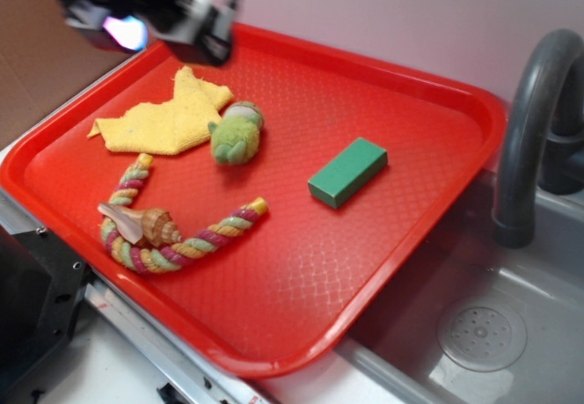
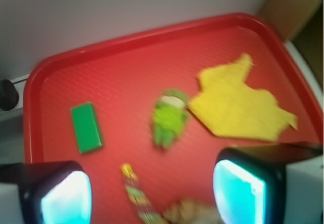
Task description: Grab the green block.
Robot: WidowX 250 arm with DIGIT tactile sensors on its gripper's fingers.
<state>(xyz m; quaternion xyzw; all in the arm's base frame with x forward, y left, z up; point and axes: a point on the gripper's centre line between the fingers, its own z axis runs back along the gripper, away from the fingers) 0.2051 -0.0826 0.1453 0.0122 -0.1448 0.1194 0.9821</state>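
A red tray [image 1: 383,267] with a textured floor sits on a pale bench [image 1: 109,358], its right edge overlapping a grey sink [image 1: 511,304] with a round drain [image 1: 481,334] and a dark curved faucet [image 1: 529,121]. A pale pink wall [image 1: 411,12] runs behind the tray's far edge.

The green block [image 1: 348,172] lies flat on the tray floor, toward the right side, apart from everything else. Left of it, near the middle, lies a light-green plush toy [image 1: 236,134], touching a crumpled yellow cloth [image 1: 169,117] near the far left corner. Along the near left edge a braided rope [image 1: 173,240] curves around a brown shell [image 1: 141,224].

In the exterior view the tool [image 1: 146,7] is a blurred dark shape above the far left corner, its fingers unreadable. The wrist view [image 2: 152,188] shows them spread wide, with nothing between them, hovering over the rope end and shell; there the green block [image 2: 86,127] sits well to the left of the gap, the plush toy [image 2: 169,118] just beyond it.
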